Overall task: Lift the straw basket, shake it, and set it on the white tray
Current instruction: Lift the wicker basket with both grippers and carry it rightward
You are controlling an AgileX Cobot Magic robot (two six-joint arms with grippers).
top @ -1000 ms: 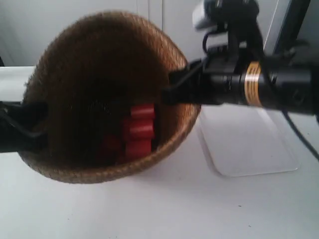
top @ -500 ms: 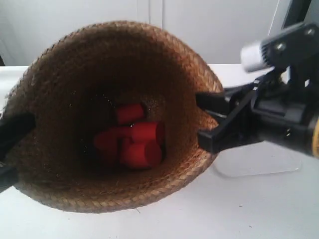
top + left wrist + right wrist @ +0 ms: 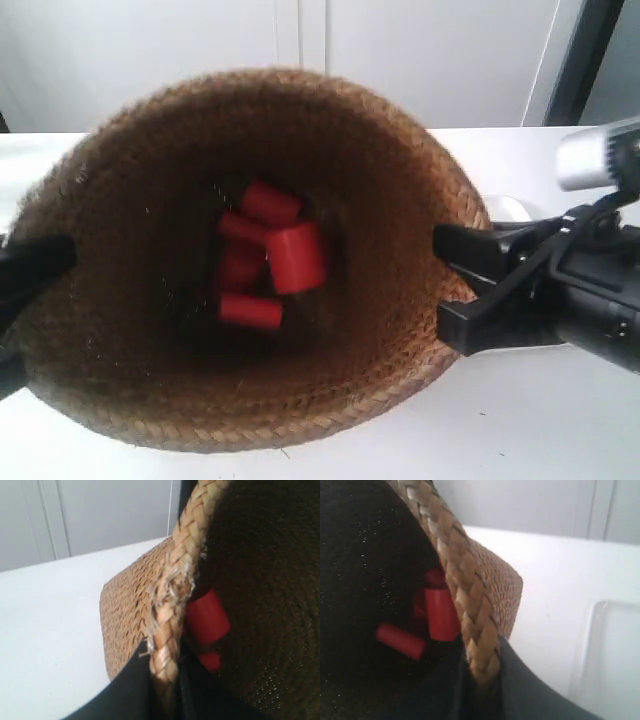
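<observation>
The straw basket point(image 3: 130, 250) hangs in the air close to the exterior camera, its mouth turned toward it. Several red cylinders point(image 3: 295, 257) lie loose on its dark bottom. The left gripper point(image 3: 165, 665) is shut on the braided rim point(image 3: 182, 555), one finger outside and one inside. On the opposite side the right gripper point(image 3: 481, 665) pinches the rim point(image 3: 455, 565) the same way. In the exterior view black fingers point(image 3: 470, 255) clamp the right edge, and another black finger point(image 3: 35, 265) holds the left edge. The white tray point(image 3: 610, 655) lies on the table beside the basket.
A white table point(image 3: 560, 420) lies below, and white cabinet doors point(image 3: 300, 40) stand behind. A dark upright post point(image 3: 585, 55) rises at the back right. The exterior view's tray is hidden behind the basket and the arm at its right.
The basket has swung and come closer to the exterior camera, its mouth now facing it more squarely. The red cylinders have tumbled about inside. The arm at the exterior view's right has dropped lower.
</observation>
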